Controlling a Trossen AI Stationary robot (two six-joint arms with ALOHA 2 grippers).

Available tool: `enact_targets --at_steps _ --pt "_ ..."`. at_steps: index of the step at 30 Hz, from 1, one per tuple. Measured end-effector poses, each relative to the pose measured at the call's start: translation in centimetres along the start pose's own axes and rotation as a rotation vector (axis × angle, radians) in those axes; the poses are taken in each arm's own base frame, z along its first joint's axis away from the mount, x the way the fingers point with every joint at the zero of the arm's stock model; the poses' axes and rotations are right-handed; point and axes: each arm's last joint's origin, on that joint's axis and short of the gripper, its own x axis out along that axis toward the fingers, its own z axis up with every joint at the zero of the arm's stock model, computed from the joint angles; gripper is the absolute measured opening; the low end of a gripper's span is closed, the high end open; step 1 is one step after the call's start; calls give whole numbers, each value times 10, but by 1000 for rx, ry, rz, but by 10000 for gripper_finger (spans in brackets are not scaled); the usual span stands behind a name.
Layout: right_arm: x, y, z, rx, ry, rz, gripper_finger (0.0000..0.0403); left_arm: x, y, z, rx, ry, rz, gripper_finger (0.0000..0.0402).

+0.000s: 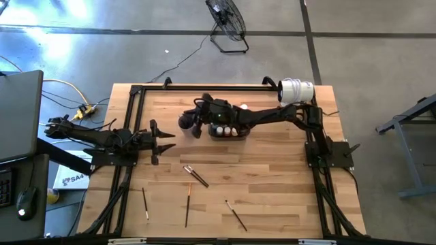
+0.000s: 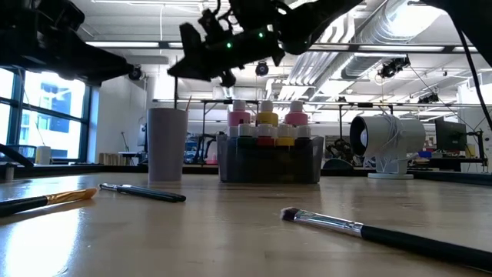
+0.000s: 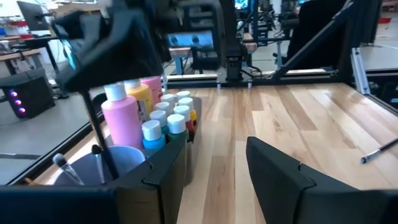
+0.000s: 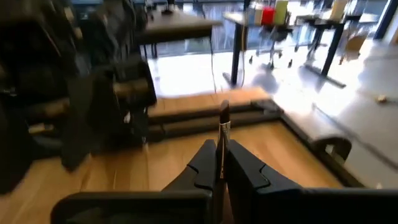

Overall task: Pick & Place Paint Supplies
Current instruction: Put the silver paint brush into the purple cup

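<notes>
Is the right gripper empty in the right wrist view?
No: the right gripper is shut on a thin paintbrush, whose dark bristle tip sticks up from between the fingers.

Tray (image 1: 228,132) at table (image 1: 272,177) centre-far, bottles (image 2: 266,117) standing in it, tall ones behind small ones. Cup (image 1: 187,123) just left of tray, brush handle standing in it. Right gripper (image 1: 199,113) above cup, closed on brush (image 4: 222,134). Left gripper (image 1: 165,141) at left, near side of cup, apart from it. Loose brushes (image 1: 196,176) on near half of table, spread left to right. White cylinder (image 1: 296,90) at far right corner.
</notes>
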Motion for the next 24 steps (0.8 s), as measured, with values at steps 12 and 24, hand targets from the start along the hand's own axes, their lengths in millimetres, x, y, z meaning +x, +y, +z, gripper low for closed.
enact_targets --at_steps 12,24 --pt "-1 -7 -15 35 51 52 31 0 0 0 0 0 6 165" --pt "-1 -6 -14 -33 45 42 139 0 0 0 0 0 7 165"
